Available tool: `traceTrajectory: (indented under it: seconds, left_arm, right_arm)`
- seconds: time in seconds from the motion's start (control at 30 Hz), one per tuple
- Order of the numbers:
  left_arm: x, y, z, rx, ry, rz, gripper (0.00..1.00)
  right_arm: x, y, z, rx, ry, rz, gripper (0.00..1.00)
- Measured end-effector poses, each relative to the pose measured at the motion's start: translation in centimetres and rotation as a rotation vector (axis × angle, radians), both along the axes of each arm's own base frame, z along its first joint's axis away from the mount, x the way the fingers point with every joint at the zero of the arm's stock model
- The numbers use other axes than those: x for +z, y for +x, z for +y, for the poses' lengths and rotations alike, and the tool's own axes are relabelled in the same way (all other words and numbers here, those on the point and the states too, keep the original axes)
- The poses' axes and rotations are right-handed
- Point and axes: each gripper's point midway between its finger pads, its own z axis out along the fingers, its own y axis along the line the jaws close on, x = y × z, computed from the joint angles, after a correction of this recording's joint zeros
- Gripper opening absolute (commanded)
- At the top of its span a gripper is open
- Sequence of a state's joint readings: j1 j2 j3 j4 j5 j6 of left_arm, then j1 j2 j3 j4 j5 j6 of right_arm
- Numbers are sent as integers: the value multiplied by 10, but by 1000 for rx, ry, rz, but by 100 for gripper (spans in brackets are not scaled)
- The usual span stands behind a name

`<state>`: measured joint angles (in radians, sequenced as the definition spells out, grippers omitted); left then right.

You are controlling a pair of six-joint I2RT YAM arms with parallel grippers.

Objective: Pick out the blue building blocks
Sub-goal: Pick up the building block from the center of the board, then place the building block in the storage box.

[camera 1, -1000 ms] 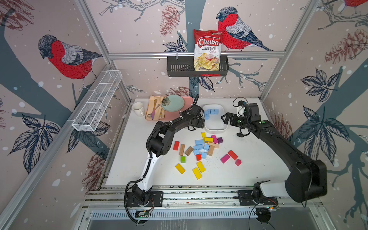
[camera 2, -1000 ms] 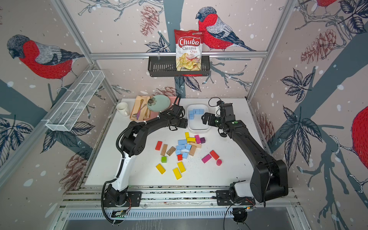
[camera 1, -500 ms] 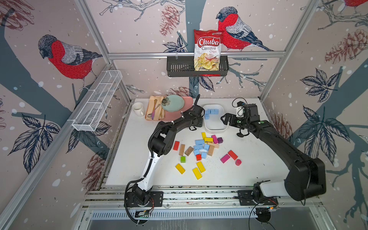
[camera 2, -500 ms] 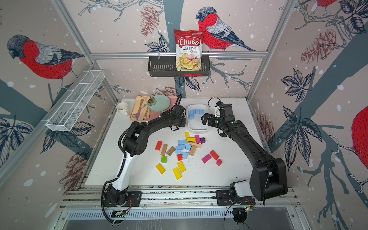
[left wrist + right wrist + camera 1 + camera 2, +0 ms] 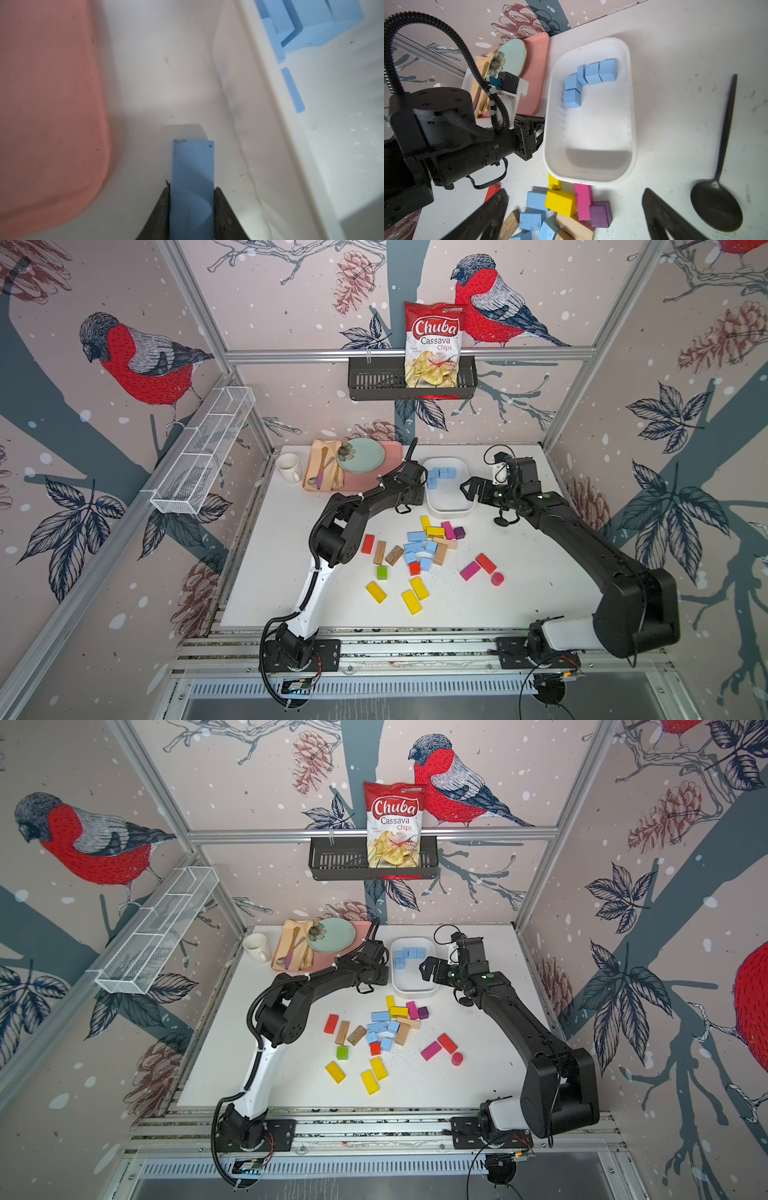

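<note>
While five blue blocks [image 5: 440, 477] already lie in the white tub [image 5: 451, 512], upper centre, several remain in the mixed pile [image 5: 417, 536] mid-frame. Left gripper [image 5: 192, 193] clamped on a blue bar [image 5: 193, 166] beside the tub; right gripper [image 5: 469, 491] spread wide, empty.

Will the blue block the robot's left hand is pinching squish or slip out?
Probably no squishing: the blue block looks like solid painted wood with sharp edges. It likely won't slip much either, since the left hand presses on its flat, matte sides.
</note>
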<state>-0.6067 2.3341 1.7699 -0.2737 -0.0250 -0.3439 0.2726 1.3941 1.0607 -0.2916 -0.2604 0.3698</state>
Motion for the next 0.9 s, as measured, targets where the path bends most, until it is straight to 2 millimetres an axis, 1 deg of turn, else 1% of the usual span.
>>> traceTrajectory:
  seconds: [0.13,0.23,0.37,0.5,0.63,0.73,0.9]
  left_arm:
    - [4,-15,1,-17,-48,46,20]
    - [13,-23,11,-4,-90,73,20]
    - [35,-27,23,-2,-163,56,20]
    - [59,-39,27,-24,-241,33,20]
    - [89,-53,26,-70,-320,-17,20]
    - [109,-65,24,-111,-383,-63,21]
    - [131,-82,23,-180,-455,-135,22]
  right_arm:
    - [-1,0,0,1,1,1,100]
    - [-1,-1,1,2,3,3,100]
    - [-2,-1,1,3,11,8,100]
    - [-1,-3,6,10,31,14,100]
    - [1,-4,18,26,54,17,100]
    - [2,-4,28,41,64,22,96]
    - [10,-4,51,65,98,26,89]
